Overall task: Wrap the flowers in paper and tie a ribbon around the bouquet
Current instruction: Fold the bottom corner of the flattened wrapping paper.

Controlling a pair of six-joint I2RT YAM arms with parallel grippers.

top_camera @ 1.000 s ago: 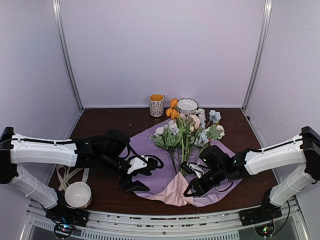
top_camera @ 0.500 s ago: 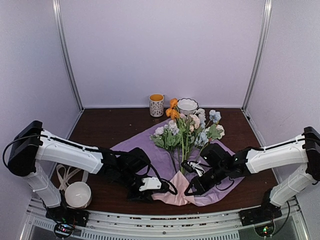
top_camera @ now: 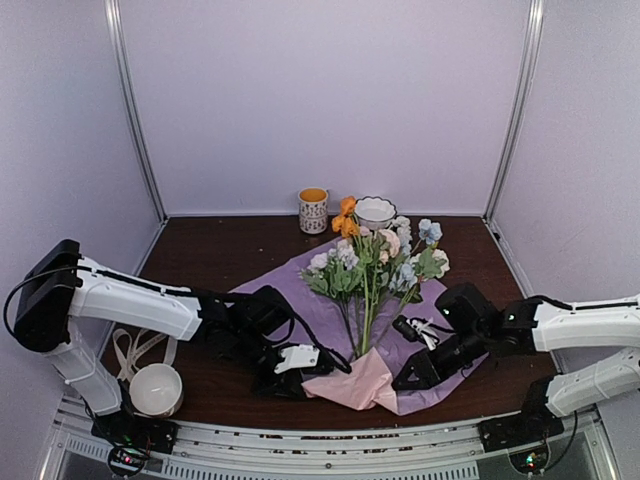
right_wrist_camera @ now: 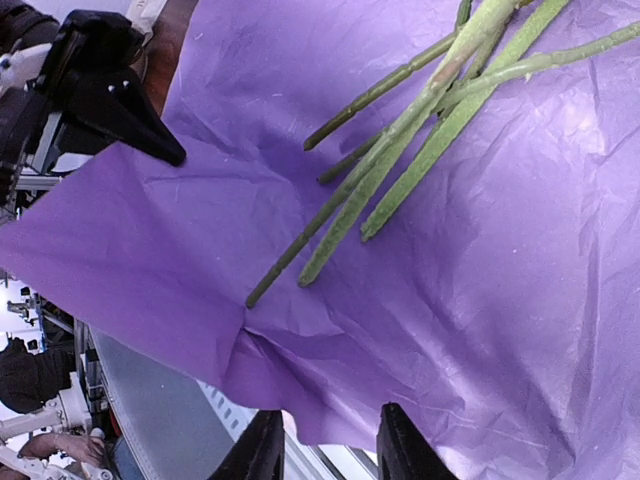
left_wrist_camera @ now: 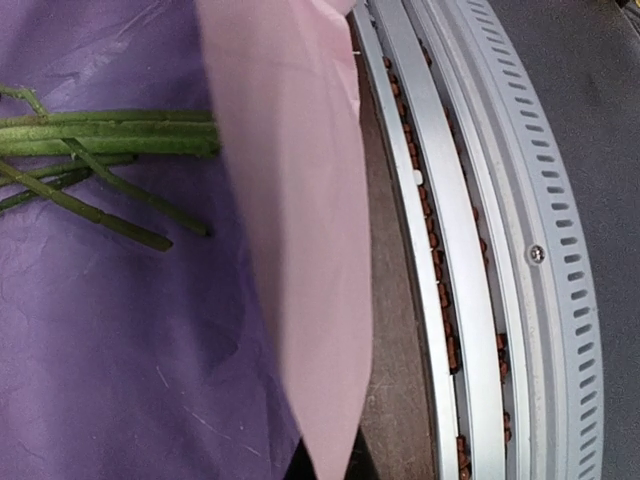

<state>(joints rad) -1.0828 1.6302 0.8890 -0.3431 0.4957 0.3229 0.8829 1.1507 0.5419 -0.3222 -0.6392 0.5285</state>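
While my left jaws pinch a paper (top_camera: pixel 300 295) corner, my right jaws sit part-open, empty; flowers (top_camera: pixel 375 262) unwrapped, ribbon (top_camera: pixel 128 348) untouched.

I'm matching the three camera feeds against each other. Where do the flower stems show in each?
Top external: flower stems run down the centre, onto the paper.
Left wrist: stems at upper left, cut ends pointing right.
Right wrist: stems enter upper right, slanting down-left.
Shared landmark: the lilac paper face under them in every view.
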